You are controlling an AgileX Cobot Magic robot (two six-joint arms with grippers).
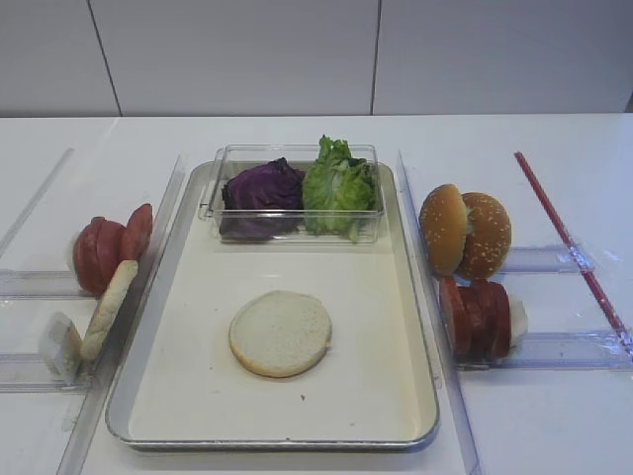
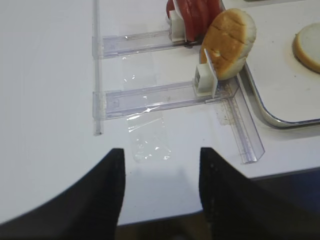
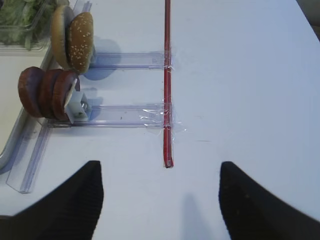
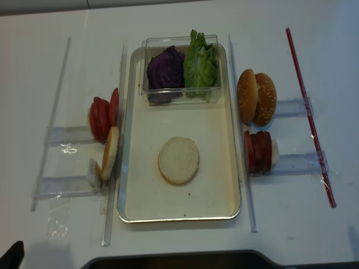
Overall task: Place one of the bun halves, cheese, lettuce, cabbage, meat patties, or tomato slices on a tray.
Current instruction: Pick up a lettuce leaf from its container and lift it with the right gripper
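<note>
Both fingers (image 3: 160,200) (image 2: 160,190) are hanging open, holding nothing. One flat bun half (image 1: 281,332) is lying mid-tray (image 1: 198,416). Reaching for the lettuce (image 1: 338,186) could be knocking its clear box (image 1: 213,203).

You have the tray (image 1: 415,327) in the middle of the table, with one flat bun half (image 1: 281,332) lying on its floor toward the near end. At its far end sits a clear box (image 1: 213,193) holding the cabbage (image 1: 262,188) on the left and the lettuce (image 1: 339,186) on the right. Right of the tray, two bun halves (image 1: 465,231) stand on edge, with the meat patties (image 1: 475,317) in front of them. Left of the tray stand the tomato slices (image 1: 109,249), another bun half (image 1: 107,309) nearer you
</note>
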